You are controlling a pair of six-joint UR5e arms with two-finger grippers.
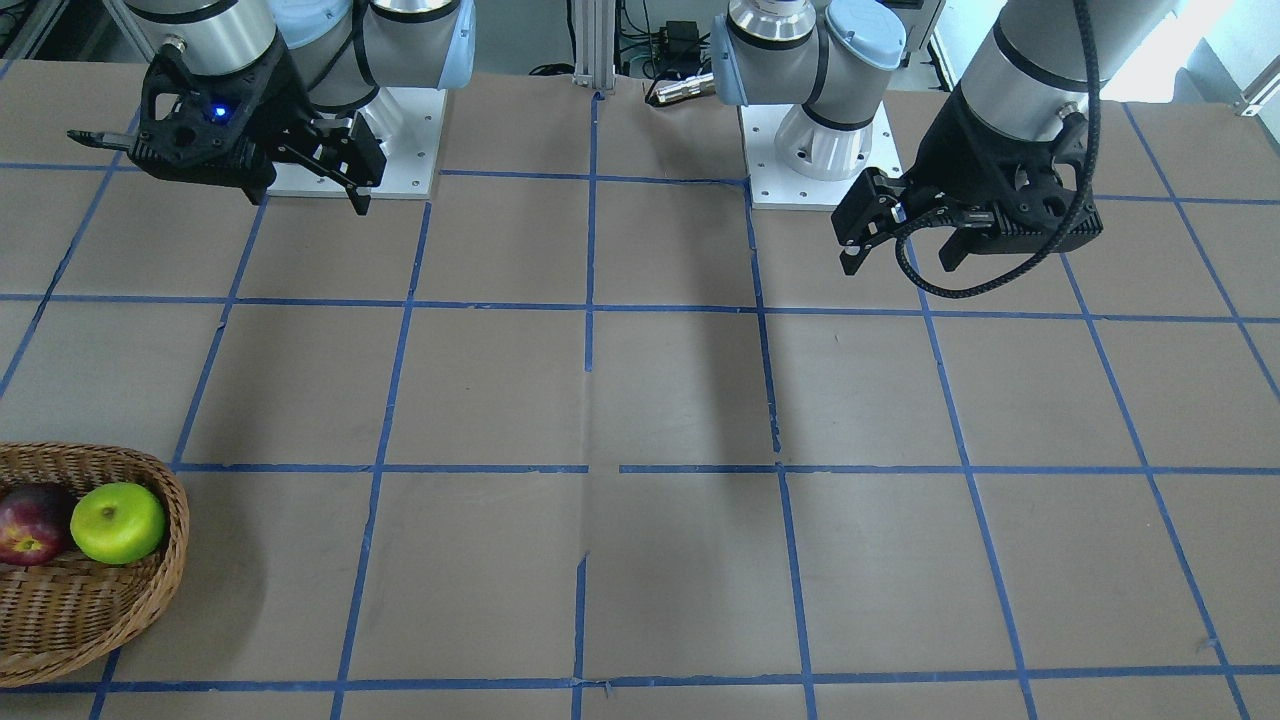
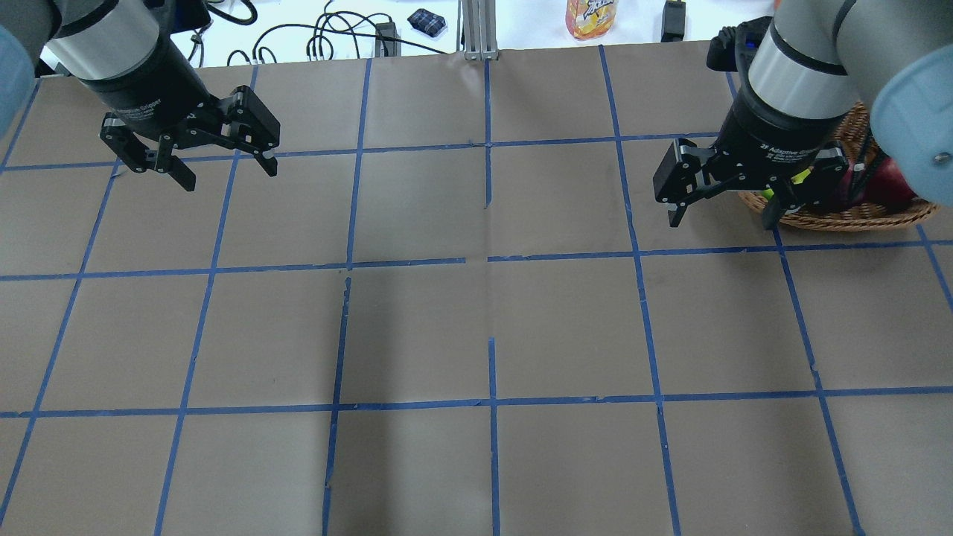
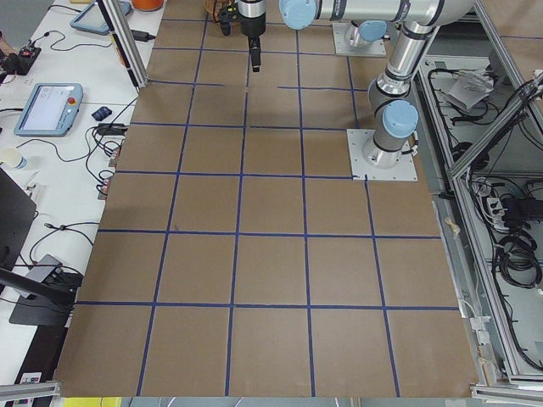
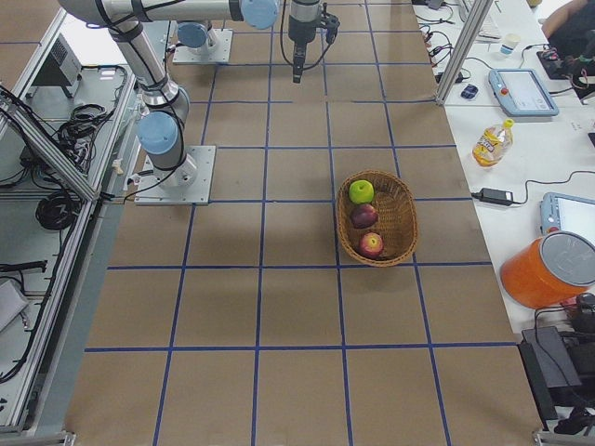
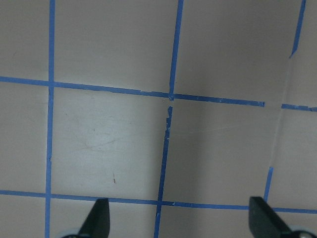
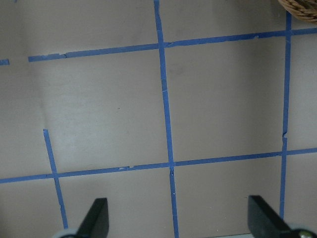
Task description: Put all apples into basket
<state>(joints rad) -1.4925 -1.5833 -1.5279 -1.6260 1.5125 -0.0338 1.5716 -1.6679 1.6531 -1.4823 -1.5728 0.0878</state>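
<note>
The wicker basket [image 4: 402, 216] holds all three apples: the lime green apple [image 4: 361, 191], the dark maroon apple [image 4: 363, 216] and the red apple [image 4: 371, 244]. In the front-facing view the basket [image 1: 150, 590] sits at the bottom left with the green apple [image 1: 118, 522] and the maroon apple [image 1: 30, 522]; the red one is cut off. My right gripper [image 2: 722, 218] is open and empty, raised over the table just beside the basket [image 2: 856, 217]. My left gripper [image 2: 229, 175] is open and empty, raised at the far left.
The table is brown paper with a grid of blue tape [image 2: 488, 260]. Both arm bases [image 1: 810, 150] stand at the robot's edge. Cables and a bottle lie beyond the far edge. A basket corner [image 6: 299, 10] shows in the right wrist view.
</note>
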